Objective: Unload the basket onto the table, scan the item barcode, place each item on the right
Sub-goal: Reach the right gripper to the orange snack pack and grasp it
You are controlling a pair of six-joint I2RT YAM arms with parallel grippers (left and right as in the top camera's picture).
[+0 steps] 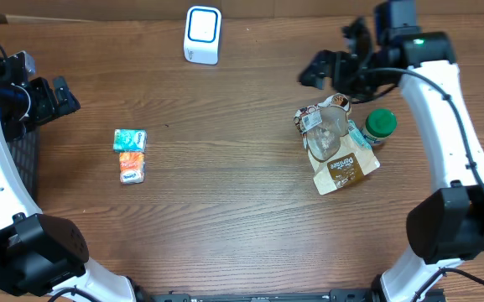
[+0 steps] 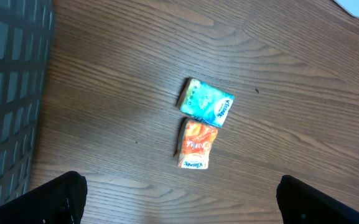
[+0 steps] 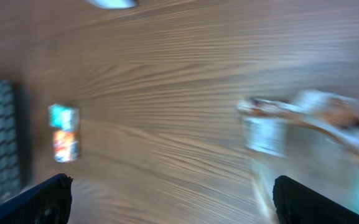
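Observation:
A white barcode scanner (image 1: 202, 33) stands at the back of the table. A brown snack pouch (image 1: 335, 147) lies flat at the right, with a white label near its top, and shows blurred in the right wrist view (image 3: 303, 124). A green-lidded jar (image 1: 379, 126) stands beside it. My right gripper (image 1: 332, 54) hangs open just behind the pouch and holds nothing (image 3: 170, 199). A teal packet (image 2: 206, 102) and an orange packet (image 2: 196, 144) lie together at the left. My left gripper (image 2: 179, 199) is open and empty, off to their left (image 1: 55, 91).
A dark mesh basket (image 2: 8, 93) stands at the table's left edge, beside my left arm. Bare wood lies between the packets and the pouch. The right wrist view is smeared by motion.

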